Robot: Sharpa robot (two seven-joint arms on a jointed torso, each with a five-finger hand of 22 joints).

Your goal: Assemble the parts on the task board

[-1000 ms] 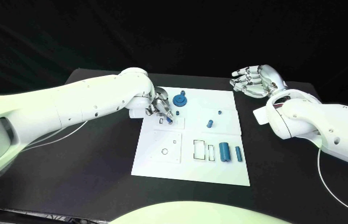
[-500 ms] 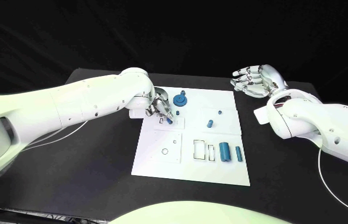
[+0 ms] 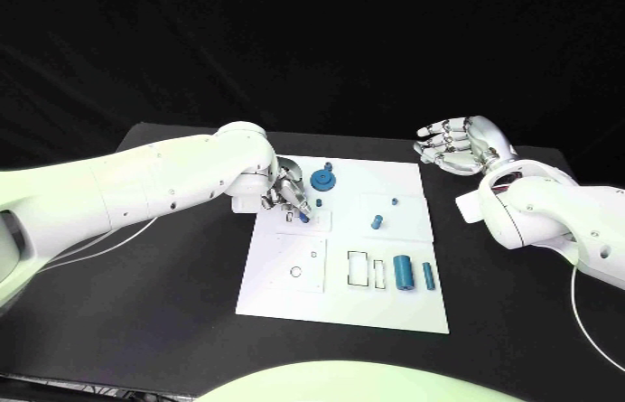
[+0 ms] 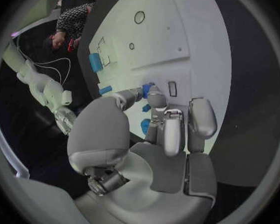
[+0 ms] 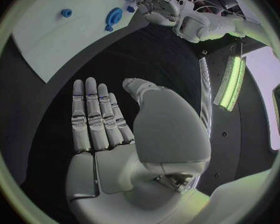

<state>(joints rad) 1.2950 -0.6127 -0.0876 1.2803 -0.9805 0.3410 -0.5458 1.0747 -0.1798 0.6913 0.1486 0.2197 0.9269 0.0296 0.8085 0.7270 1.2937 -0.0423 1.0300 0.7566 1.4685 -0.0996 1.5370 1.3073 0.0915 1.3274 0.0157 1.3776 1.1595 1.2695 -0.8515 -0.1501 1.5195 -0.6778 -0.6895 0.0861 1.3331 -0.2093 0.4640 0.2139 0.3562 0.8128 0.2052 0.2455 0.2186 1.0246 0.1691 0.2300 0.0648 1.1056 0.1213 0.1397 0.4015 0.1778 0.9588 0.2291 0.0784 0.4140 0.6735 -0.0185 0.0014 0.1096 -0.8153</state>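
Blue is the little part [image 3: 303,210] that the left hand [image 3: 284,192] pinches over the far left of the white task board [image 3: 391,307], so it looks like it must push it down next, while the right hand [image 3: 456,144] waits open and holds nothing.

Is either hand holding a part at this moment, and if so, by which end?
The left hand pinches a small blue peg by its upper end over the task board; its lower end pokes out below the fingertips. The right hand is open and holds nothing.
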